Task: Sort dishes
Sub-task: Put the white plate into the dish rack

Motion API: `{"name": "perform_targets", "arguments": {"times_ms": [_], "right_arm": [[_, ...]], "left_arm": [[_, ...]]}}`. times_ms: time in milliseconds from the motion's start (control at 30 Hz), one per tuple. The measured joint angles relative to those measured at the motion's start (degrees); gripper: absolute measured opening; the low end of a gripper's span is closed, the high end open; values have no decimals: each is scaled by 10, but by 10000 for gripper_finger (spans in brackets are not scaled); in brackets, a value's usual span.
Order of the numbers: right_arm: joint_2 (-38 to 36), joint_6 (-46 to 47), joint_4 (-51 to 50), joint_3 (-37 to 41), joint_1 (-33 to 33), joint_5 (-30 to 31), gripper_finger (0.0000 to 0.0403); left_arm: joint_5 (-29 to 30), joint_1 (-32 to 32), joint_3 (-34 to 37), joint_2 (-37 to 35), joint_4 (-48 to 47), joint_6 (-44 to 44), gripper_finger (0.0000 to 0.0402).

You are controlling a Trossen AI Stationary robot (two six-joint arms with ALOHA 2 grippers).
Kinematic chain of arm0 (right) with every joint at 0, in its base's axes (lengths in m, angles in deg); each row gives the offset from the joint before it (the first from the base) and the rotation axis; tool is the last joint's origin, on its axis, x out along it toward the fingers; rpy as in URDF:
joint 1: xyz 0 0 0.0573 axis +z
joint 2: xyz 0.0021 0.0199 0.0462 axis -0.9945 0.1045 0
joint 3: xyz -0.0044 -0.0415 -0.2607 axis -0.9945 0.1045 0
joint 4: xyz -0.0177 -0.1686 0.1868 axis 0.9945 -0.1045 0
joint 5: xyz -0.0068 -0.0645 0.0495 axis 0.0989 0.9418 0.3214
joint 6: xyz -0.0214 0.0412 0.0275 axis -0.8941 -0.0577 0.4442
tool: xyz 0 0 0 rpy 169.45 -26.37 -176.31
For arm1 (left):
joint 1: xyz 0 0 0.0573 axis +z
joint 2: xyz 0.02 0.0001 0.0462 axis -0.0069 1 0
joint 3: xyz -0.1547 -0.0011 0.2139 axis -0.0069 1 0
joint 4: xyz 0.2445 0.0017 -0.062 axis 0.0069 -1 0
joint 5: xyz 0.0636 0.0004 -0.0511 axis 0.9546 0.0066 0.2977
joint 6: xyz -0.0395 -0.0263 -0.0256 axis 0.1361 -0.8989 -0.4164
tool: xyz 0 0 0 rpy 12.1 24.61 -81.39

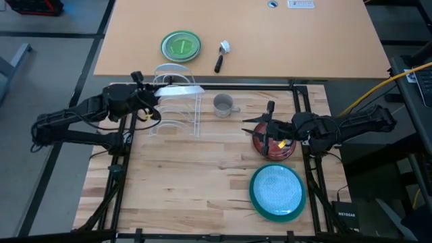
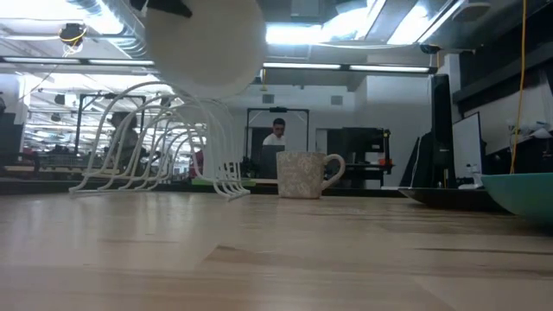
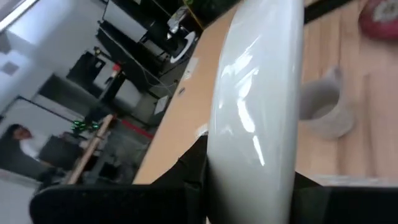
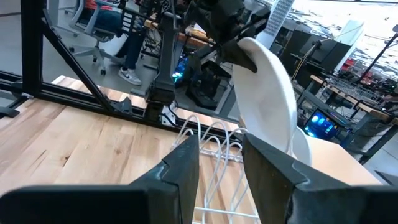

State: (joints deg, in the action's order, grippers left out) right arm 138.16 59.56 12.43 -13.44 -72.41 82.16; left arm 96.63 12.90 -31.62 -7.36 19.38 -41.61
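My left gripper point(image 1: 156, 94) is shut on the white plate point(image 1: 181, 90), which stands on edge above the white wire rack point(image 1: 177, 115). The low view shows the plate point(image 2: 205, 39) hanging clear over the rack point(image 2: 155, 142). The grey mug point(image 1: 223, 104) stands upright on the table just right of the rack. My right gripper point(image 1: 260, 119) is open and empty, over the far edge of the dark red patterned plate point(image 1: 277, 147). The light blue plate point(image 1: 275, 185) lies in the teal plate point(image 1: 256, 202) near the front right. My left gripper pinches the white plate's rim point(image 3: 242, 186) between its two fingers, one finger point(image 3: 186, 180) on each face. The fingers come level from the table's left side. The plate stands on edge, lifted clear above the rack wires.
A smaller bright green plate point(image 1: 181, 46) and a dark-handled tool point(image 1: 221, 57) lie on the tan table beyond the work surface. A black frame point(image 1: 304, 101) borders the wooden top. A person point(image 2: 276, 134) sits in the room behind.
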Motion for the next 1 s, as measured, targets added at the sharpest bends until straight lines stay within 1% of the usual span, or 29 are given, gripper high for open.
{"name": "perform_targets", "arguments": {"times_ms": [100, 233, 300, 433, 500, 600, 767, 900, 1000], "right_arm": [[0, 0, -1, 0, 0, 9, 127], [0, 0, -13, 0, 0, 9, 127], [0, 0, -17, 0, 0, 9, 127], [0, 0, -23, 0, 0, 9, 127], [0, 0, -28, 0, 0, 11, 127], [0, -1, -33, 0, 0, 18, 127], [0, -1, -43, 0, 0, 23, 127], [0, -1, -56, 0, 0, 34, 127], [0, -1, -61, 0, 0, 35, 127]], "left_arm": [[7, 24, 0, 3, 3, 27, 49], [6, 70, 0, 16, 6, 35, 49], [-18, 93, 1, 24, 4, 39, 49], [-92, 139, 1, 51, 3, 39, 49], [-117, 159, 1, 67, 3, 41, 49], [-136, 185, 1, 91, 0, 58, 49], [-162, 218, 1, 130, -32, 57, 49], [-175, 231, 2, 159, -71, 53, 49], [-196, 236, 2, 179, -75, 42, 49]]}}
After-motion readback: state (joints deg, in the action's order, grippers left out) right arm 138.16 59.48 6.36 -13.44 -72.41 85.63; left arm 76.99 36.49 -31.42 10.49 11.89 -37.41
